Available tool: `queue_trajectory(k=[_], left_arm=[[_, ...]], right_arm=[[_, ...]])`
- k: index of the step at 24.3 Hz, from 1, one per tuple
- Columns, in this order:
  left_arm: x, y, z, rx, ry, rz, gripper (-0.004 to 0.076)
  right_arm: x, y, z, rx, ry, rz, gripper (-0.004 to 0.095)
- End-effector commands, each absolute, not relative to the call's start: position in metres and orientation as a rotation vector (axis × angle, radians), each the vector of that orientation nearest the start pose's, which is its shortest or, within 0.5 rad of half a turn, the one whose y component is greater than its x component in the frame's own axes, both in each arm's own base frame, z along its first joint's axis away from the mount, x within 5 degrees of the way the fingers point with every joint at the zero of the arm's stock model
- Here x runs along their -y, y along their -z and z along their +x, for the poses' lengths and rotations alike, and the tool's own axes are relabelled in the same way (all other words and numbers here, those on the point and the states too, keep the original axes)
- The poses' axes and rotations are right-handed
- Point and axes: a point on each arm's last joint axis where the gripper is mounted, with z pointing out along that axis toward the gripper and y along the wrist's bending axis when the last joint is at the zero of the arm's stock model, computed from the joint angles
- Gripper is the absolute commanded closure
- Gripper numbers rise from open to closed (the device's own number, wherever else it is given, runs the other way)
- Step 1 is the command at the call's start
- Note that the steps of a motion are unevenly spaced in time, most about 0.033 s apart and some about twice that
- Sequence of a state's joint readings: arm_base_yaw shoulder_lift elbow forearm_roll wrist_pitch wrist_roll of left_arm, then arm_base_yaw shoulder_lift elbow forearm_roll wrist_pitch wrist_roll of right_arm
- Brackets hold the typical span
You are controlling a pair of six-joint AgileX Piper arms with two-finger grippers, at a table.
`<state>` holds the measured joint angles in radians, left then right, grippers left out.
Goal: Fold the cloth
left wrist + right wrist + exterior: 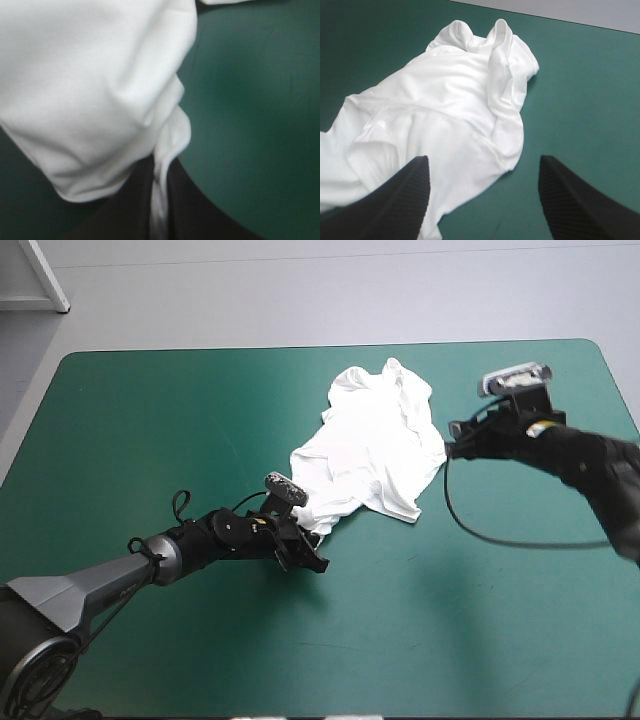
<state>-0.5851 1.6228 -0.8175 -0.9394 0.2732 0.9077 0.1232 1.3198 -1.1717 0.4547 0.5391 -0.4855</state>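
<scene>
- High view: T-shirt (pixel 375 445), white, short-sleeved, crumpled and only partly spread. It lies on the teal-green cover (pixel 150 420) about the table's middle, a little toward the far and right sides. It runs from a bunched far end to a narrow near-left corner.
- High view: left gripper (pixel 305 530), low at the T-shirt's near-left corner, where the cloth is drawn to a point at its tip. Its arm comes in from the near left.
- High view: right gripper (pixel 455 440), just beside the T-shirt's right edge and raised above the cover. Whether it touches the cloth cannot be told here.
- Left wrist view: left gripper (pixel 160 167), its black fingers (pixel 200 217) pressed all but together and pinching a thin strip of the T-shirt (pixel 90 90) between them. The rest of the cloth hangs ahead in a loose white fold, with bare teal-green cover (pixel 260 100) on one side of it.
- Right wrist view: right gripper (pixel 484 160), its black fingers (pixel 405 200) spread wide and holding nothing.
- Right wrist view: T-shirt (pixel 445 110) ahead of and under the gripper. One finger stands over the cloth, the other over bare teal-green cover (pixel 580 75). The shirt's edge passes between the two, and creased folds gather at its far end.
</scene>
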Motion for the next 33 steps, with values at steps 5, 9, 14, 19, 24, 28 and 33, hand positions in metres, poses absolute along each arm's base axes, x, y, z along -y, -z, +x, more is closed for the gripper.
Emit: queue_trajectory(k=[5,9,14,19,24,28,33], left_arm=[[0.194,-0.195,0.245,-2.359,0.585,0.822,0.0705],[0.194,-0.195,0.244,-2.365,0.595,0.831,0.0705],[0.195,-0.195,0.242,-2.376,0.614,0.847,0.0705],[0.195,-0.194,0.241,-2.381,0.622,0.853,0.0705],[0.195,-0.194,0.241,-2.379,0.618,0.850,0.0705],[0.195,-0.194,0.241,-2.382,0.624,0.854,0.0705],[0.195,-0.194,0.241,-2.381,0.622,0.853,0.0705]], right_arm=[[-0.080,-0.347,0.463,-2.291,-0.434,-0.409,0.0372],[-0.078,-0.332,0.510,-2.260,-0.468,-0.342,0.0399],[-0.074,-0.305,0.534,-2.265,-0.373,-0.318,0.0399],[-0.072,-0.298,0.542,-2.227,-0.328,-0.318,0.0399],[-0.071,-0.298,0.547,-2.175,-0.309,-0.307,0.0399],[-0.072,-0.284,0.551,-2.203,-0.325,-0.311,0.0399],[-0.074,-0.273,0.554,-2.218,-0.353,-0.310,0.0399]])
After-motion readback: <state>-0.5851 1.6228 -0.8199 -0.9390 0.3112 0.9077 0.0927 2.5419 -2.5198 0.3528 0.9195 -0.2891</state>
